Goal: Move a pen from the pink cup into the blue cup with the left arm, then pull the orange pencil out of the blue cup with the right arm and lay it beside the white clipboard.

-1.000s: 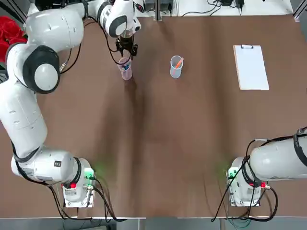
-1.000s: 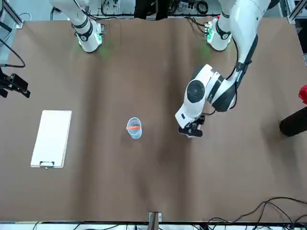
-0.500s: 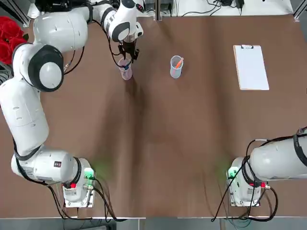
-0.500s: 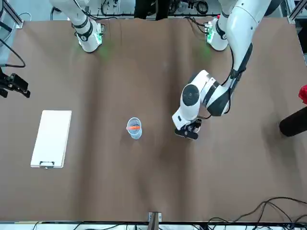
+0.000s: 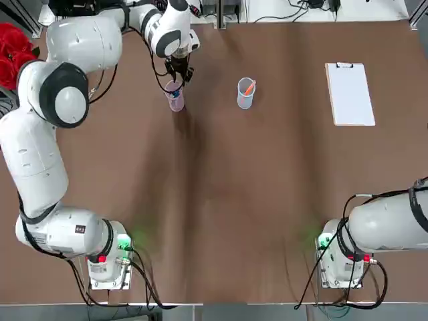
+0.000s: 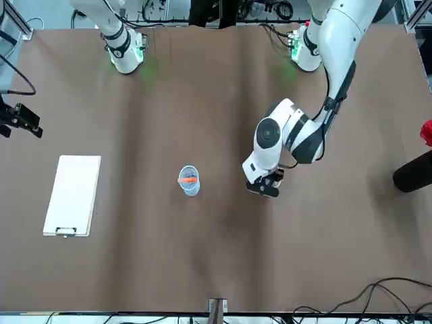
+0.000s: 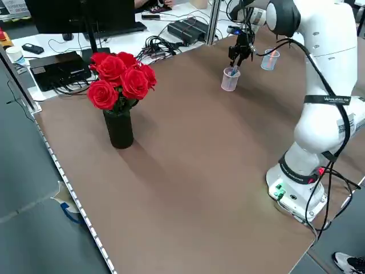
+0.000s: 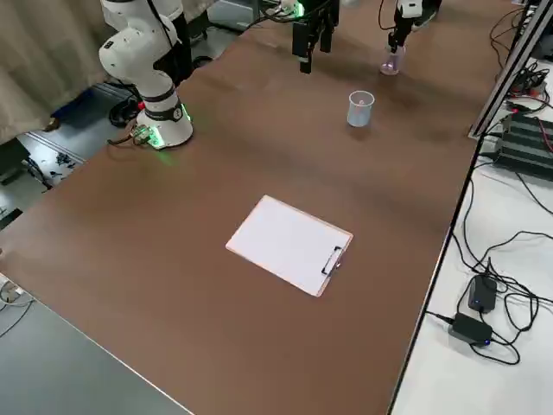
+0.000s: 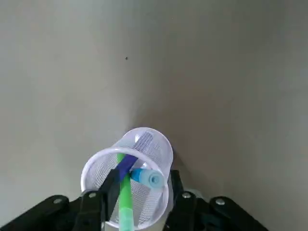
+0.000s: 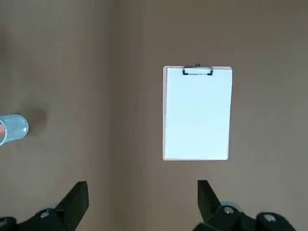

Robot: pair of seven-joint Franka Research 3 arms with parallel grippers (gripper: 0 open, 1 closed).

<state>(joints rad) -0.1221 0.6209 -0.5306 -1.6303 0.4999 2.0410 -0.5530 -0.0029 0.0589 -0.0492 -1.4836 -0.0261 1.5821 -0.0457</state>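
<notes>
On the far left of the desk, the left gripper [image 9: 145, 172] now sits slightly right of its place a moment ago, over the pink cup [image 5: 176, 101]. Its 2 fingers stand apart, nothing between them gripped; that shift looks like lining up on the pen [image 9: 151, 179], which leans in the cup with 2 other sticks it could snag. To the right, the blue cup [image 5: 245, 101] and pencil [image 5: 250, 88] are unchanged, then the clipboard [image 5: 350, 95]. Near right, the right gripper [image 10: 143, 184] waits, spread and empty.
</notes>
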